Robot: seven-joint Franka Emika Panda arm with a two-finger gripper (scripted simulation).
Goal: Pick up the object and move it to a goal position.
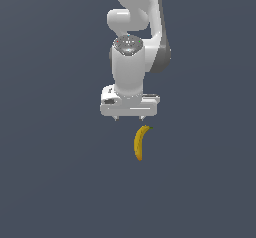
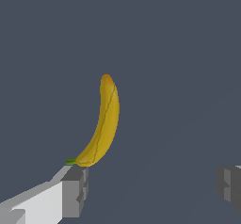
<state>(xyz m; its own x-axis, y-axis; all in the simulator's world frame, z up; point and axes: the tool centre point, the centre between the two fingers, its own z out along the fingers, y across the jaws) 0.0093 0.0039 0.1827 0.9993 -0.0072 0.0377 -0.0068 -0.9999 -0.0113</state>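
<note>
Gripper (image 1: 129, 118) spread wide, empty, mid-frame; banana (image 1: 140, 142) just below, off-centre. Risk: one finger (image 2: 74, 190) landing on the stem, knocking it aside.

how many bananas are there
1. The banana lies on the dark floor just below the open gripper in the exterior view, not between its fingers. Nothing suggests another is hidden.
</note>
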